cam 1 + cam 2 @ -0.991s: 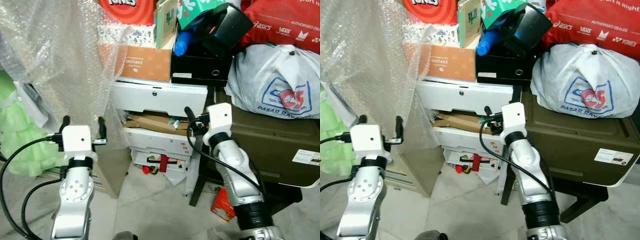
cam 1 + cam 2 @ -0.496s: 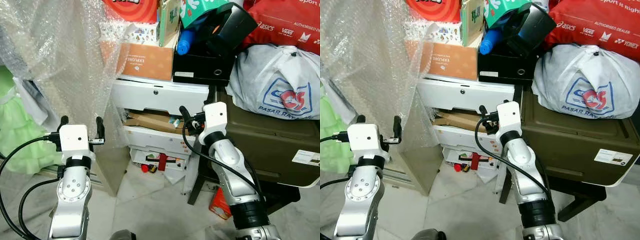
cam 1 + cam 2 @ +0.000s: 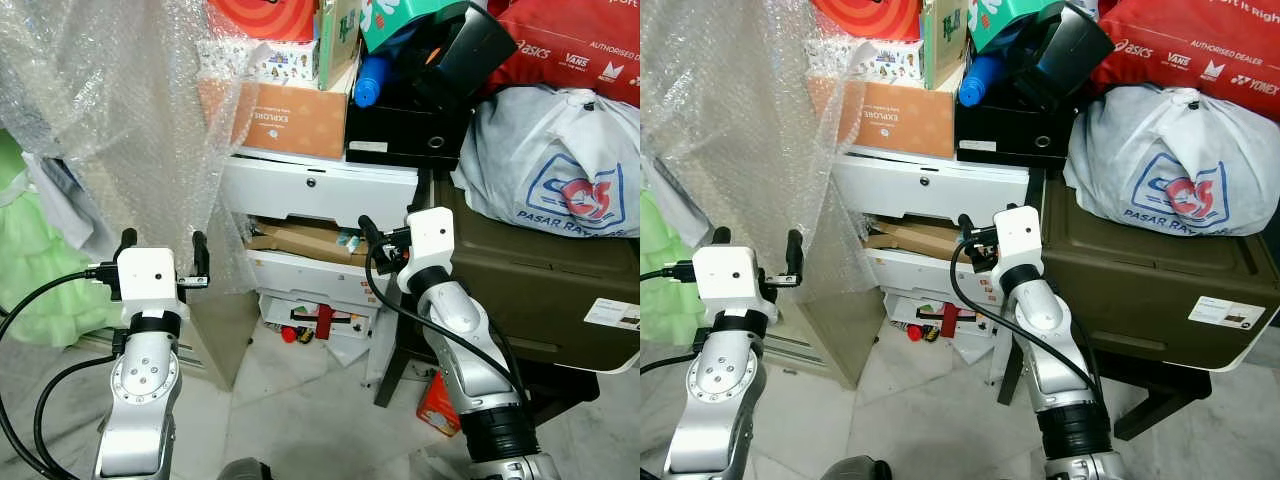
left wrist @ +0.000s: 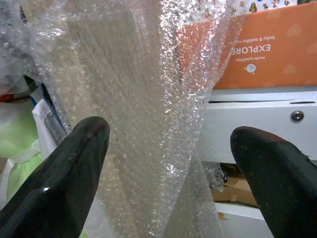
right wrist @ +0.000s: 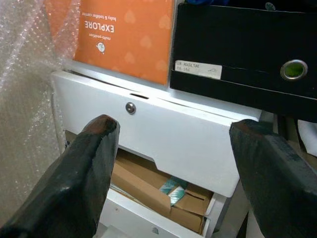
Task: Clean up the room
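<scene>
The right tool (image 3: pixel 372 236), open and empty, has edged left toward the white drawers (image 3: pixel 318 190); the left tool (image 3: pixel 162 246) stays open by the bubble wrap (image 3: pixel 120 110).

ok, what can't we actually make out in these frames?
- Top of the stack: the red round item is cut off by the head views' upper edge.
- Behind the bubble wrap: whatever it drapes over is veiled, head and left wrist views.
- Inside the white drawer unit: contents mostly hidden by its fronts; cardboard shows in the gap.
- Small red things on the floor: too small to identify.
- Right gripper finger bases: cut off in the right wrist view.
</scene>
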Motion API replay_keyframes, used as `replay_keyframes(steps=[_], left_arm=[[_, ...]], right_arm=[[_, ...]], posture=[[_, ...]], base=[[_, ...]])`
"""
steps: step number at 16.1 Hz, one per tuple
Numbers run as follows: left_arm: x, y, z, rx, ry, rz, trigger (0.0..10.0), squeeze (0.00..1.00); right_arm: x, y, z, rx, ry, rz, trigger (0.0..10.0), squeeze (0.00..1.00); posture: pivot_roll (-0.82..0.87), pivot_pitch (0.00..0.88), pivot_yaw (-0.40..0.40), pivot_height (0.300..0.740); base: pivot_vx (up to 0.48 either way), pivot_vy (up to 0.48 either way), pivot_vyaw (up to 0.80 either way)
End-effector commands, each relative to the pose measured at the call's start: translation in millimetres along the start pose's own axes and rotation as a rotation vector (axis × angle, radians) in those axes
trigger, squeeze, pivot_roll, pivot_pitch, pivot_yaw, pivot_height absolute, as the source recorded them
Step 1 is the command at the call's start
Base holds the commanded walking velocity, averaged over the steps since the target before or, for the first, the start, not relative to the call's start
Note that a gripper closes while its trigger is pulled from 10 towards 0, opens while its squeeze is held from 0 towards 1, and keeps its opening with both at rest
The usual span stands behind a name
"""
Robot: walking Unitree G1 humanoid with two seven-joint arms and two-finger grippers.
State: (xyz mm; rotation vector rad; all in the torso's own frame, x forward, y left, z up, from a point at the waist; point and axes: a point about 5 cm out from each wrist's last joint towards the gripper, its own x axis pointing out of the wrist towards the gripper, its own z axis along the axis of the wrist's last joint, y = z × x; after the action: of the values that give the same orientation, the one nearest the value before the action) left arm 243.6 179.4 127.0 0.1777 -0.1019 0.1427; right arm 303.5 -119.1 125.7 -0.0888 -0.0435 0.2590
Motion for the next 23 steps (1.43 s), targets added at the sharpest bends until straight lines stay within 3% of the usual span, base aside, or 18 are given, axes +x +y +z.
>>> replay_keyframes(steps=[1,6,23], left_arm=[[-0.7,3.2,2,0.004,0.000,0.002,10.0,0.00],[-0.5,2.1,3,0.007,-0.006,-0.011,10.0,0.00],[2.8,-0.6,2,0.027,-0.003,0.002,10.0,0.00]], right_arm=[[1.9,1.5,7,0.003,-0.021,0.010,10.0,0.00],[2.6,4.4,6,-0.009,-0.019,0.019,10.0,0.00],[12.3,7.3,9,-0.033,-0.034,0.031,10.0,0.00]], posture=[[-0.06,0.019,0.007,0.740],[-0.06,0.017,0.007,0.740],[-0.06,0.000,0.017,0.740]], base=[[0.000,0.000,0.00],[0.000,0.000,0.00],[0.000,0.000,0.80]])
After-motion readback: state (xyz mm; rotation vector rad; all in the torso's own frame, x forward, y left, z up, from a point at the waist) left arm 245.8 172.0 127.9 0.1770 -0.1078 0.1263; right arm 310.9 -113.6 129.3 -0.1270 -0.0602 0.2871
